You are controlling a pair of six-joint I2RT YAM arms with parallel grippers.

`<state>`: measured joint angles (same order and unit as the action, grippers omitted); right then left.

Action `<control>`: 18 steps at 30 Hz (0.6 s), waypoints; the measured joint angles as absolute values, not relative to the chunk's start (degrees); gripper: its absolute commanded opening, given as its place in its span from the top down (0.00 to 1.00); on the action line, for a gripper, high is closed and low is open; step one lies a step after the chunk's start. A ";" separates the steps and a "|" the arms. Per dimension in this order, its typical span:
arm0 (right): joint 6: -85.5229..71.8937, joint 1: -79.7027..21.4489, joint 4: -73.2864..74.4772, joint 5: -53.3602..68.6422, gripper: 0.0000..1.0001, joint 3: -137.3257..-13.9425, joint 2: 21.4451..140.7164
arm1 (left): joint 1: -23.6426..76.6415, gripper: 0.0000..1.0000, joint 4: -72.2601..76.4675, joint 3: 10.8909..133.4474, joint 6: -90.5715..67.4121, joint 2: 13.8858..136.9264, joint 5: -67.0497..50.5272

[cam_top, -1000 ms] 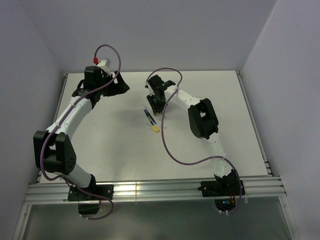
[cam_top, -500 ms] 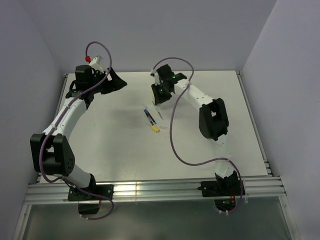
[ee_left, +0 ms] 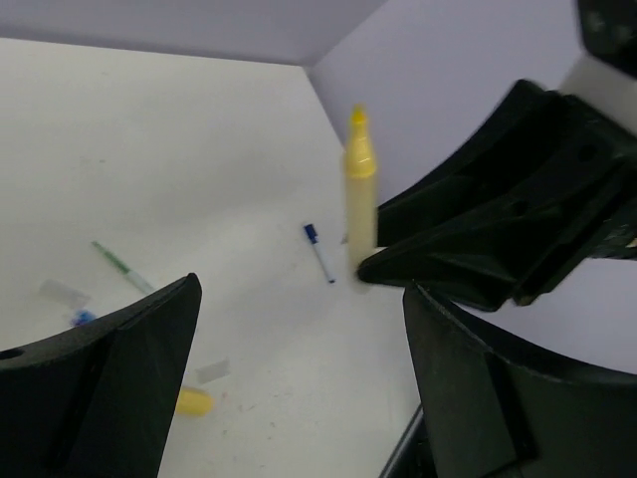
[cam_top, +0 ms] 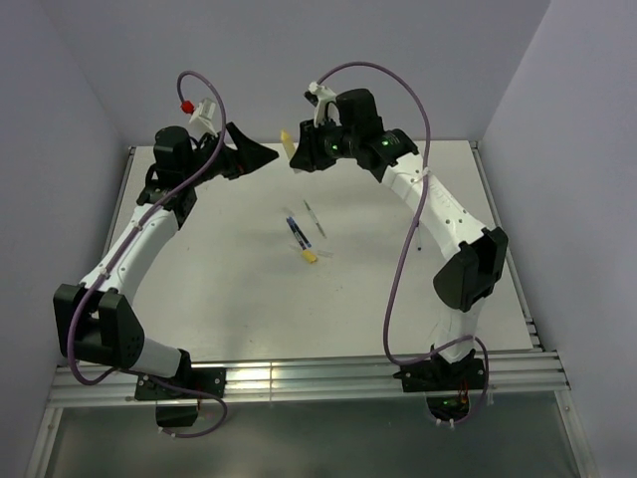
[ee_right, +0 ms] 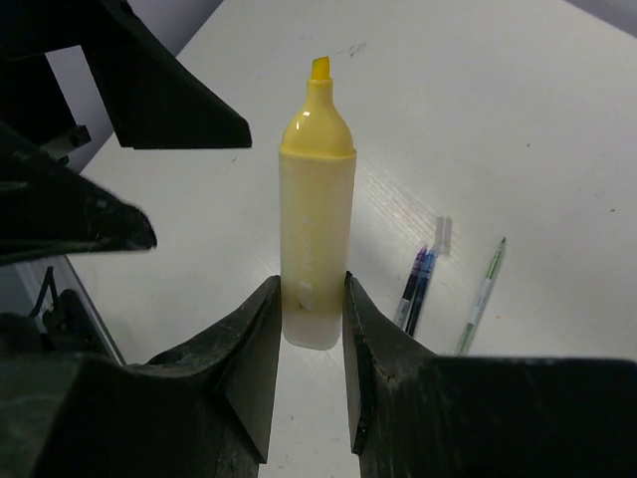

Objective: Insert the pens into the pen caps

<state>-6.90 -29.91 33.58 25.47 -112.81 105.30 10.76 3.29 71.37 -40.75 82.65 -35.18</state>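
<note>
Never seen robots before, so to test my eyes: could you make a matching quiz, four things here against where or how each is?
1 fat yellow highlighter pen
2 left claw
3 thin blue pen
4 small yellow plastic cap

A open, empty
B on the white table, beside a thin green pen
C gripped by the right claw
D on the table, nearest the arm bases

Pairs: 1-C, 2-A, 3-B, 4-D
</note>
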 measured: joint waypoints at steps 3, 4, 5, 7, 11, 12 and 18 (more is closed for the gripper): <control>-7.25 -31.09 34.04 26.04 1.00 -111.85 105.45 | 12.67 0.12 5.85 71.37 -44.66 82.65 -36.45; -7.25 -31.38 34.00 26.13 1.00 -111.53 105.45 | 13.04 0.13 6.55 71.37 -45.45 82.65 -36.64; -7.25 -31.68 34.04 26.26 1.00 -111.20 105.45 | 13.32 0.14 7.03 71.40 -46.13 82.65 -36.67; -7.25 -32.34 33.91 26.46 1.00 -110.52 105.45 | 13.91 0.16 7.03 71.75 -46.44 82.78 -36.42; -7.35 -33.36 33.85 26.68 1.00 -108.33 104.99 | 14.92 0.22 5.93 73.03 -46.52 83.74 -34.59; -7.44 -33.65 33.91 26.68 1.00 -107.94 104.95 | 15.09 0.23 5.72 73.30 -46.74 84.12 -34.33; -7.84 -35.07 33.78 26.68 1.00 -107.20 104.38 | 15.33 0.31 4.82 73.34 -48.86 86.28 -33.45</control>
<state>-7.84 -35.07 33.78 26.68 -107.20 104.38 15.33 4.82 73.34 -48.86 86.28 -33.45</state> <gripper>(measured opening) 0.342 0.712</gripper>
